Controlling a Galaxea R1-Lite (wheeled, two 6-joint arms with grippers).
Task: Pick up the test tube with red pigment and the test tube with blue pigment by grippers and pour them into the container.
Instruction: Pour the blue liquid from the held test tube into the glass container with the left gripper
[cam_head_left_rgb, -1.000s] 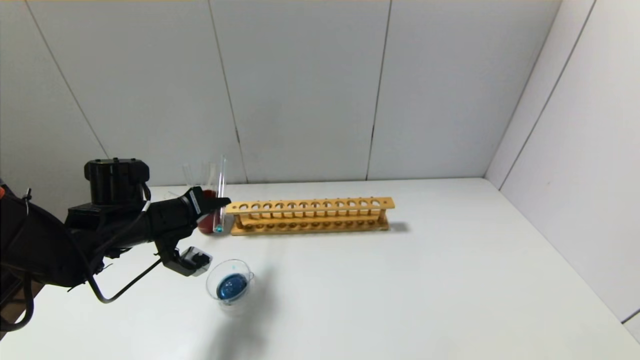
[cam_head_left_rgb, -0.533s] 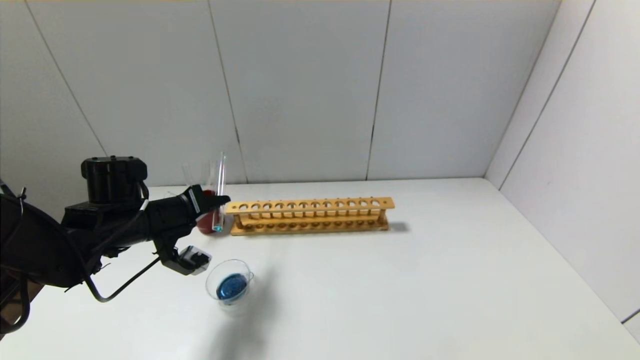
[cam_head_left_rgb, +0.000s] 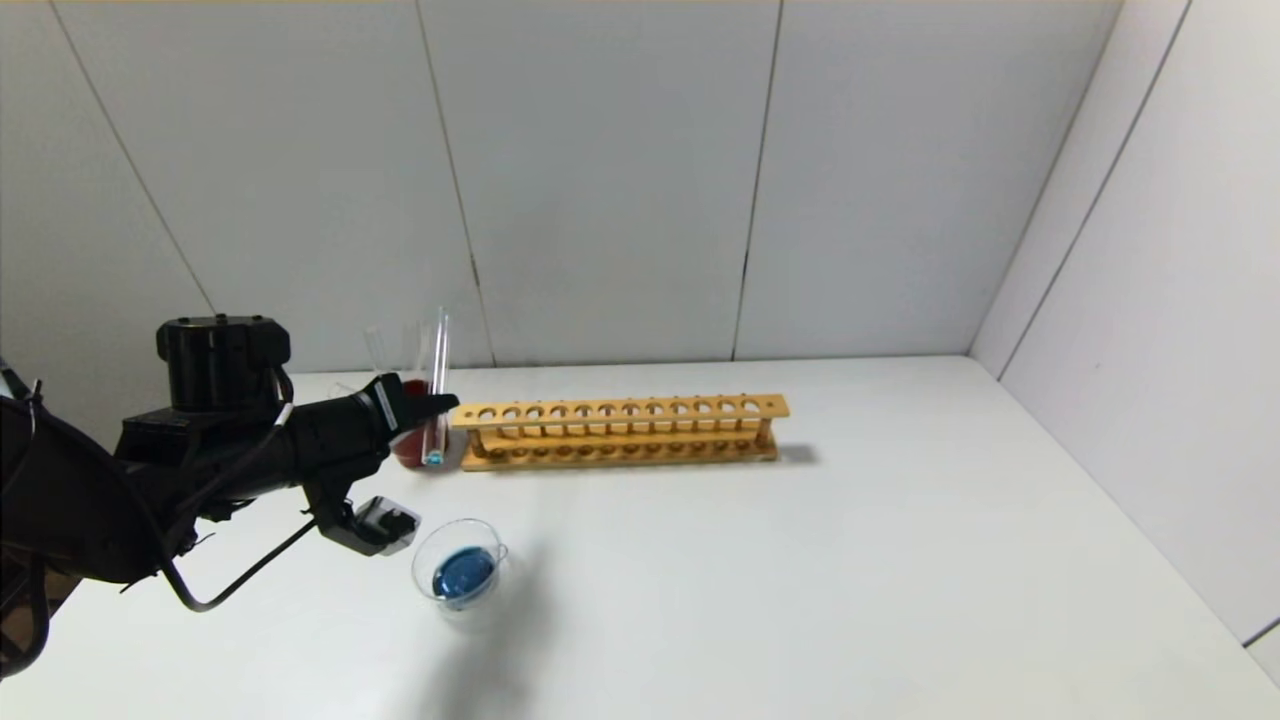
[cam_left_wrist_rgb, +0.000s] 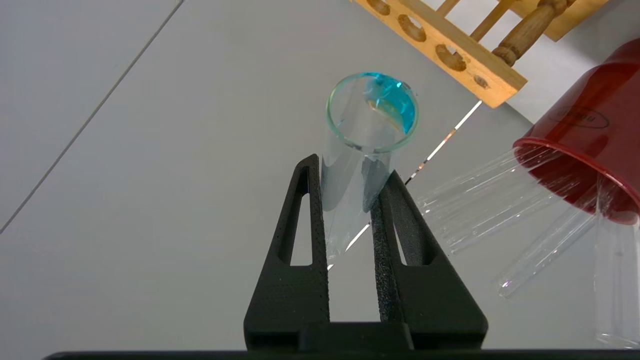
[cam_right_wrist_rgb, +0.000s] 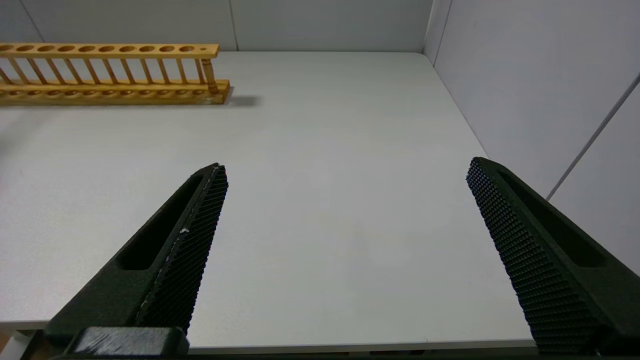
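Note:
My left gripper (cam_head_left_rgb: 438, 404) is shut on the test tube with blue pigment (cam_head_left_rgb: 437, 385). It holds the tube upside down just in front of the dark red cup (cam_head_left_rgb: 410, 445), with only a small blue residue at the tube's mouth. In the left wrist view the fingers (cam_left_wrist_rgb: 305, 210) clamp the tube (cam_left_wrist_rgb: 372, 112) near its rim. The container (cam_head_left_rgb: 460, 572) stands on the table nearer me and holds blue liquid. The test tube with red pigment is not in view. My right gripper (cam_right_wrist_rgb: 345, 167) is open and empty above the table's right front.
A wooden test tube rack (cam_head_left_rgb: 620, 430) with empty holes stands right of the red cup. It also shows in the left wrist view (cam_left_wrist_rgb: 440, 50) and the right wrist view (cam_right_wrist_rgb: 110, 75). Several clear colourless tubes (cam_left_wrist_rgb: 480, 205) lean out of the red cup (cam_left_wrist_rgb: 585, 150). Walls close the back and right.
My left arm has drifted slightly to the left with the tube still held upside down. The container and rack have not moved.

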